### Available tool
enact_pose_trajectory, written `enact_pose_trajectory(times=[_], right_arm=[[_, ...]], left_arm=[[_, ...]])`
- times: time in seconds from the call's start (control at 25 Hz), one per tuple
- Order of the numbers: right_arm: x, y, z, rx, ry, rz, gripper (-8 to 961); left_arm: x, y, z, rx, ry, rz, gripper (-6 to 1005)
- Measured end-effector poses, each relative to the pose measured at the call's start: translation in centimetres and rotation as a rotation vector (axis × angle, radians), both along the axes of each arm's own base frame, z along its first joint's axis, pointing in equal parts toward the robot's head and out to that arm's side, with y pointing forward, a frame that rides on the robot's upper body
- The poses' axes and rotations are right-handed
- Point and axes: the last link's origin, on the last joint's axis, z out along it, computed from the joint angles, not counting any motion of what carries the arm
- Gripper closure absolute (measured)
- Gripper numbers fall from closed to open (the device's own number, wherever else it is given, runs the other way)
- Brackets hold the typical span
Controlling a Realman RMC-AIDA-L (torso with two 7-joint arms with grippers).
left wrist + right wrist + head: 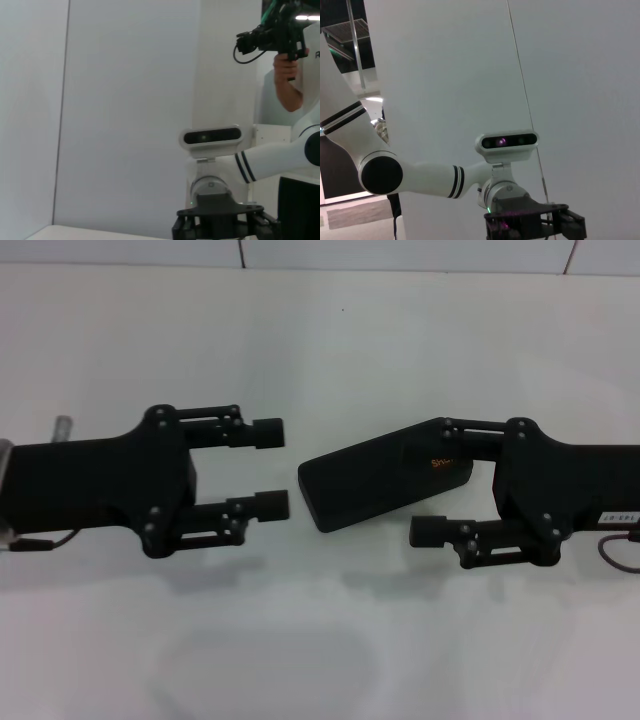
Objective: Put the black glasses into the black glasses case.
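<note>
The black glasses case [365, 480] lies slanted on the white table, just right of centre in the head view. Its lid with small orange lettering [440, 463] faces up and no grey lining shows. My right gripper [433, 478] is open, level with the case's right end. One finger crosses the case's far edge and the other stands off its near edge. My left gripper [271, 468] is open and empty, just left of the case, with a small gap between. The black glasses are not in view.
The white table [320, 340] runs back to a white wall. A small grey cylinder [62, 427] stands behind my left arm. The left wrist view shows my right arm [270, 160] and a person holding a camera [280, 35]. The right wrist view shows my left arm [420, 175].
</note>
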Motion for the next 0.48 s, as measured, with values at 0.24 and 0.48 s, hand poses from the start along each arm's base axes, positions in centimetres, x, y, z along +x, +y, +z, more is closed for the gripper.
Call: enact_pose_trajectory(times=[0.24,0.48], right_arm=[[0.6,-0.6,0.2,0.001,0.023,-0.019,203],[0.7,-1.2,0.6,-0.005,0.056,-0.016,201]], left_arm=[[-0.6,-0.3,0.6,0.059,0.005,-0.02,361],[-0.8,-0.3,0.4,0.033,0.003,-0.004,361]])
